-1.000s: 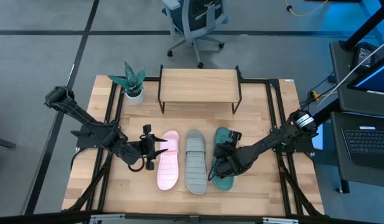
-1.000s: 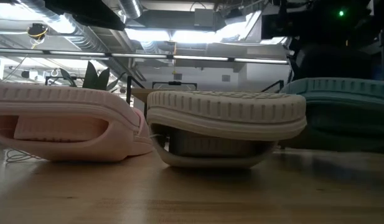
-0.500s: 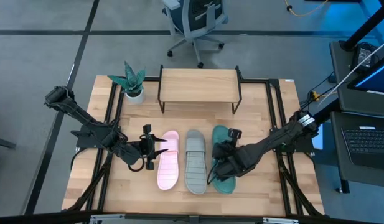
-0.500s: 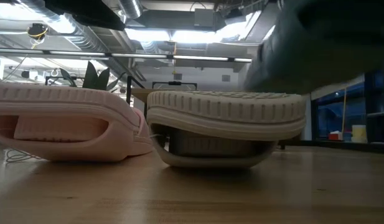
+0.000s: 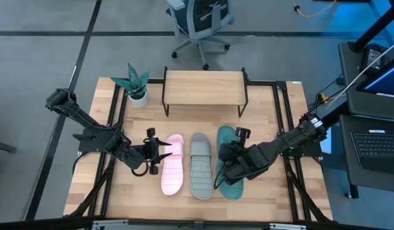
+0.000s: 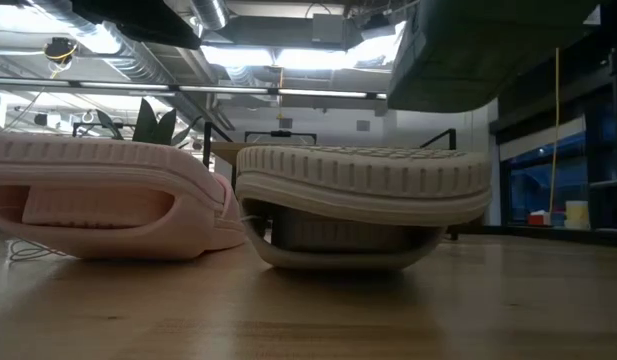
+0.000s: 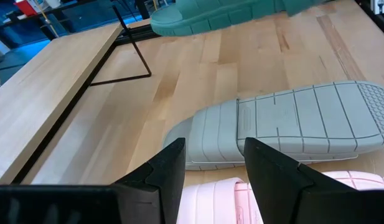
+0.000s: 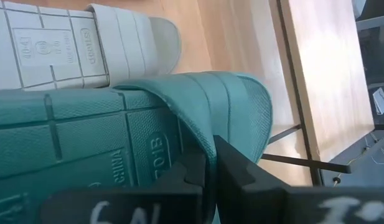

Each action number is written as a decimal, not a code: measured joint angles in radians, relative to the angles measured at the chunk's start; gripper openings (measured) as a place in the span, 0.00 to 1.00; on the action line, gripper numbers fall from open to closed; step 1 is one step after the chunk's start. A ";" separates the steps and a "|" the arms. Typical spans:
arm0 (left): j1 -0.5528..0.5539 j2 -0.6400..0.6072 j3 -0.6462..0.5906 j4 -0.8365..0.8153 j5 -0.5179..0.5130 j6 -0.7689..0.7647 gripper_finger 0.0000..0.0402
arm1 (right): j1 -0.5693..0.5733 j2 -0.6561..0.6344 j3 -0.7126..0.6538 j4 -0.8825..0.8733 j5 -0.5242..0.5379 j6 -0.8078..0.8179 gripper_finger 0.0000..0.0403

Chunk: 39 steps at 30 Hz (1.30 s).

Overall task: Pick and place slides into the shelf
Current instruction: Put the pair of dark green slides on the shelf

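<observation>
Three slides are side by side, soles up. The pale pink slide (image 5: pixel 173 165) and the light grey slide (image 5: pixel 200 166) rest on the tabletop. The teal slide (image 5: pixel 231 186) hangs above the table in my right gripper (image 5: pixel 227 156), which is shut on it; in the low view the teal slide (image 6: pixel 458 50) floats above the grey slide (image 6: pixel 363 205). My left gripper (image 5: pixel 156 153) stands open at the pink slide's left side, its fingers (image 7: pixel 173 177) well above the pink slide (image 7: pixel 223 194). The shelf (image 5: pixel 204 87) stands at the table's far edge. My right gripper pinches a thin curved edge (image 8: pixel 203 144) of the teal slide between its two fingers (image 8: pixel 241 165), near the middle of the slide's length. Whether that edge belongs to the strap or the sole I cannot tell. The slide is lifted clear of the table, roughly level, sole up.
A small potted plant (image 5: pixel 136 86) stands left of the shelf. Thin black legs (image 7: pixel 132 53) hold up the shelf plank, with open wood between them and the slides. An office chair (image 5: pixel 200 22) stands on the floor beyond the table.
My right gripper has risen, taking the teal slide off the tabletop: in the low view the slide went from resting beside the grey one to hanging at the top of the picture. It has also shifted slightly toward the far edge. The pink and grey slides stayed put.
</observation>
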 joint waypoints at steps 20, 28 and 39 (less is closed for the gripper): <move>0.000 0.000 0.000 0.000 0.000 0.000 0.39 | -0.008 0.000 0.229 -0.063 0.094 -0.132 0.03; 0.000 0.000 0.000 0.000 0.000 0.000 0.39 | -0.023 0.000 0.285 -0.062 0.136 -0.169 0.03; 0.000 0.000 0.000 0.000 0.006 -0.002 0.39 | -0.120 -0.011 0.287 -0.062 0.139 -0.240 0.03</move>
